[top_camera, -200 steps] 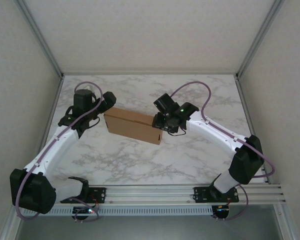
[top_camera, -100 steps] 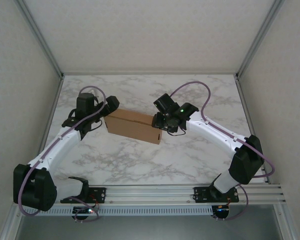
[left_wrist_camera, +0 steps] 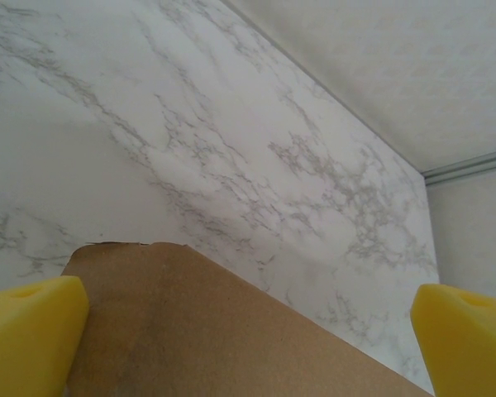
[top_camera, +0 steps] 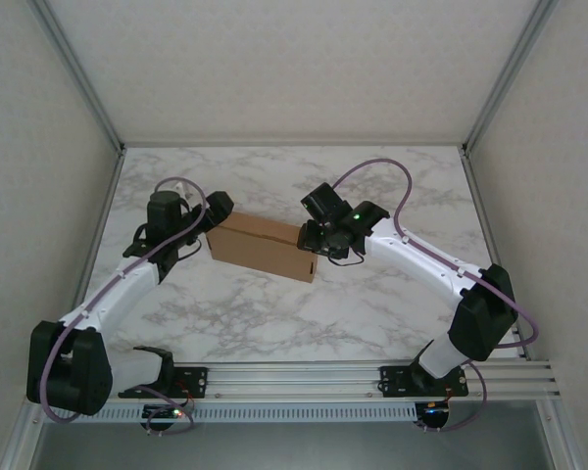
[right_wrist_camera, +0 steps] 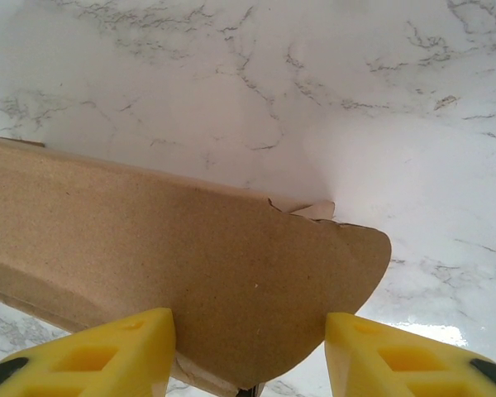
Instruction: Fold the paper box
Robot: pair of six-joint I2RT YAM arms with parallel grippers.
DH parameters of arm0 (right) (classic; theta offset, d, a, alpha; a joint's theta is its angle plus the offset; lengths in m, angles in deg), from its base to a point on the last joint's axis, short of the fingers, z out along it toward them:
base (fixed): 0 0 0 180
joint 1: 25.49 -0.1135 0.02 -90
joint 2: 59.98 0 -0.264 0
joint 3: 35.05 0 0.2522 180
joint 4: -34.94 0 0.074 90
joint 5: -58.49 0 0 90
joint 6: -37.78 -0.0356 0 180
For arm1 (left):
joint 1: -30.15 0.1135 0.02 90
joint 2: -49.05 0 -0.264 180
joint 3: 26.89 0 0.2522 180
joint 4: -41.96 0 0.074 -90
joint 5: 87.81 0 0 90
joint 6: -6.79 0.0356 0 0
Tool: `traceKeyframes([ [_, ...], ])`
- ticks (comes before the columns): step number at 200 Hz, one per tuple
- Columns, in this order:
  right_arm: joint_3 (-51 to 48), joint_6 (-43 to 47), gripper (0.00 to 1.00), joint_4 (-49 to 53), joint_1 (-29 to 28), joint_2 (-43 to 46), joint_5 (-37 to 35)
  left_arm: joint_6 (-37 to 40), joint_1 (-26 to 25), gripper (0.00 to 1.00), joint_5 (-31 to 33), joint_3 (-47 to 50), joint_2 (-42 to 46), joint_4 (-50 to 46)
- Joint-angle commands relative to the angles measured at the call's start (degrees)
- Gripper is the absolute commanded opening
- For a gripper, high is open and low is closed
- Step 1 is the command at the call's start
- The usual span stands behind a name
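The paper box (top_camera: 260,245) stands on the marble table (top_camera: 274,323) as a closed-looking brown block, with 1 arm at each of its ends, so the folding looks far along. The step in hand seems to be closing or squaring the ends.

At the box's right end, the right gripper (top_camera: 311,238) has its 2 yellow fingers (right_wrist_camera: 107,351) about half spread. In the right wrist view, cardboard fills the gap between them, with a rounded flap (right_wrist_camera: 347,256) sticking out past the box's end. This reads as a pinch across the box's thin end that steadies it.

At the box's left end, the left gripper (top_camera: 214,210) has its fingers (left_wrist_camera: 29,331) spread as wide as they go. From the left wrist view they straddle the box's upper left corner. Whether the left pad touches the cardboard there I cannot tell, and nothing is held.

The next move probably calls for the left gripper to press or close on the box's left end while the right one holds firm. Pushing too hard could slide the box toward its right end or buckle the loose flap
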Motion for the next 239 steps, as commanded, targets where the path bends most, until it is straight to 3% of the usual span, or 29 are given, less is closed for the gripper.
traceKeyframes([
  [1, -2.18, 1.88, 0.51, 2.12, -0.43, -1.78, 0.42, -3.98, -0.34, 1.0, -7.69, 3.25, 0.47, 1.64],
  [74, -3.46, 2.21, 0.51, -0.53, -0.39, -0.91, 0.6, -5.14, 0.07, 1.0, -8.25, 4.12, 2.09, 1.11],
  [134, 0.36, 7.49, 0.56, 3.65, 0.27, 4.62, -6.33, 0.1, 0.62, 1.0, 6.21, -2.59, 7.3, -10.36],
  [183, 4.86, 29.19, 0.64, 3.01, 0.12, 7.83, -4.01, 2.22, 0.58, 1.0, 11.0, -8.23, 9.55, -13.46],
  [220, 5.96, 44.03, 0.62, 0.76, -0.06, 7.72, -6.49, 5.12, 0.44, 1.0, 14.43, -9.94, 11.92, -15.33],
  [239, 4.58, 52.22, 0.62, -2.58, -0.38, 7.79, -3.5, 5.94, 0.1, 1.0, 14.93, -10.92, 11.37, -16.67],
])
